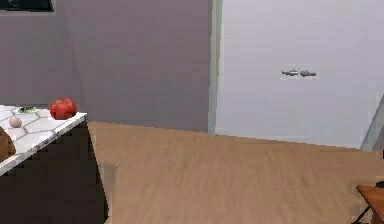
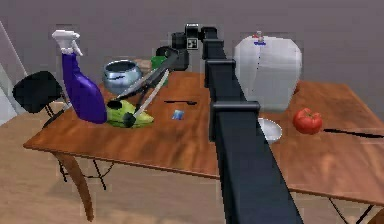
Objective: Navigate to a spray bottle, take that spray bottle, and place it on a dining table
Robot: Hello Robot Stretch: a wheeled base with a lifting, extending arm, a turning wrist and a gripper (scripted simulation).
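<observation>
A purple spray bottle point(image 2: 82, 88) with a white trigger head stands upright on the wooden dining table point(image 2: 180, 145), near its left end in the arm side view. My arm's dark bar runs up the middle of that view over the table. The gripper point(image 2: 152, 80) lies at the bar's far end, right of the bottle, with its thin fingers slanting down toward a green object point(image 2: 132, 117). A shiny bowl point(image 2: 124, 74) and the tabletop sit behind the fingers, so I cannot tell whether the gripper holds anything.
A white jug point(image 2: 268, 68), a pale dish point(image 2: 268, 128), a red tomato point(image 2: 307, 121) and a dark knife point(image 2: 350, 132) share the table. A black chair point(image 2: 38, 92) stands at its left end. Ahead, a counter point(image 1: 40, 135) bears a red fruit point(image 1: 63, 108); beyond lie wood floor point(image 1: 220, 170) and a white door point(image 1: 295, 70).
</observation>
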